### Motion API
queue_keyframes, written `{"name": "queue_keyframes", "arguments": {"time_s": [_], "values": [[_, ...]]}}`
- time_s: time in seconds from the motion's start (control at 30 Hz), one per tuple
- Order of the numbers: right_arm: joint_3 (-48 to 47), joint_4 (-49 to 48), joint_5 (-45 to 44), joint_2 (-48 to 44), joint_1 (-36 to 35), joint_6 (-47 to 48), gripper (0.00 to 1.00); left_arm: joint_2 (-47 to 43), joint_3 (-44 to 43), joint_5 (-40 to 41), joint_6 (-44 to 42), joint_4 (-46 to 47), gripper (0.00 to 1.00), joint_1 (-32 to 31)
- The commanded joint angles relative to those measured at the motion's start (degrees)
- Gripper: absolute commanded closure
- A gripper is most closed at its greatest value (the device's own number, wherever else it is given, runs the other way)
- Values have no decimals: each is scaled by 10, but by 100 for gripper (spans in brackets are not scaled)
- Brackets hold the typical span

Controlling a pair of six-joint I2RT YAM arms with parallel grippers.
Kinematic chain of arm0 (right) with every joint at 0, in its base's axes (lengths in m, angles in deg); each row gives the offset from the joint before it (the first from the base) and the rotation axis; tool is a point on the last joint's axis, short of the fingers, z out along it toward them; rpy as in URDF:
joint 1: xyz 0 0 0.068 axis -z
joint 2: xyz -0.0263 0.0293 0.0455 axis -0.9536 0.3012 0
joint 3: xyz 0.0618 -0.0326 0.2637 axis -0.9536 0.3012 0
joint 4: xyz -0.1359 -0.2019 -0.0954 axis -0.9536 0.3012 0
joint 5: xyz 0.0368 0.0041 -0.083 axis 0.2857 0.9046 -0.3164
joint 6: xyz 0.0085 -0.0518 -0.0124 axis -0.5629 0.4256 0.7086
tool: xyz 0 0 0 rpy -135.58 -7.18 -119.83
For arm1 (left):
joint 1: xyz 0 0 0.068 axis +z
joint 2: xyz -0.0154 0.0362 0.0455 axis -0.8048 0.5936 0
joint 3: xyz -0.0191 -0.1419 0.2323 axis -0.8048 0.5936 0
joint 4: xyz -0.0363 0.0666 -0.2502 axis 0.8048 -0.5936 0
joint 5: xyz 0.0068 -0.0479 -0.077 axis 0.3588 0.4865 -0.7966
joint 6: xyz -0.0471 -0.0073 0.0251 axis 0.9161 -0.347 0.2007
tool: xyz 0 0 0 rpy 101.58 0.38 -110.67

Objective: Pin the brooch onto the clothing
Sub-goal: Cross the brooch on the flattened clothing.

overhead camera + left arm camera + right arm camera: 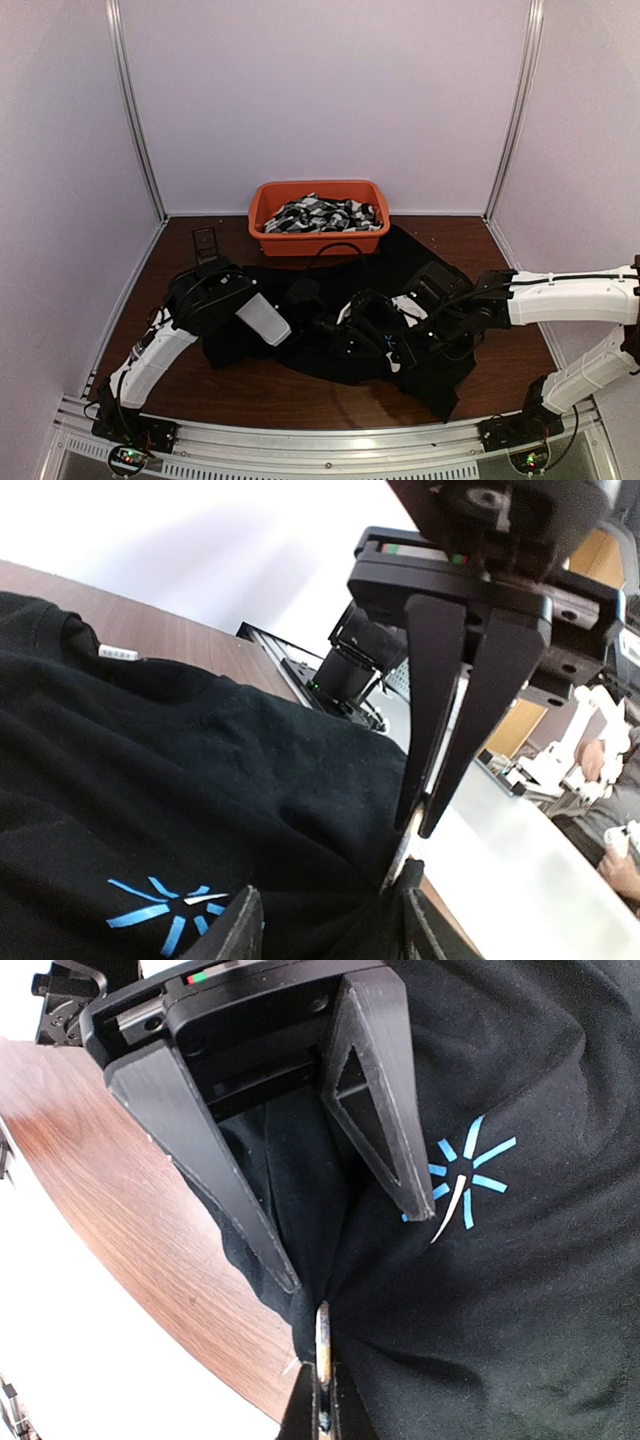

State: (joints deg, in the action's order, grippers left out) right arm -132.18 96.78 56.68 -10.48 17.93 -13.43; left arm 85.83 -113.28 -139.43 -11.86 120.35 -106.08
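Right claw grips brooch beside shirt's blue starburst.

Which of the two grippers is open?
The left gripper: its fingers stand apart over the black shirt, whereas the right gripper is shut on a thin metal pin.

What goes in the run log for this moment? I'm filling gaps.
phase: pinning | left gripper: open, straddling a fold of the black shirt | right gripper: shut on thin metal brooch, tip at that fold
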Motion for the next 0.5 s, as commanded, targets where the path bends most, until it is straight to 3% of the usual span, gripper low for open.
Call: {"name": "queue_keyframes", "arguments": {"time_s": [0.0, 0.47], "values": [[6, -11, -5, -15, 0, 7, 100, 19, -4, -7, 56, 177, 51, 5], [15, -16, 5, -9, 15, 13, 100, -40, 25, 25, -130, -35, 48, -4]]}}
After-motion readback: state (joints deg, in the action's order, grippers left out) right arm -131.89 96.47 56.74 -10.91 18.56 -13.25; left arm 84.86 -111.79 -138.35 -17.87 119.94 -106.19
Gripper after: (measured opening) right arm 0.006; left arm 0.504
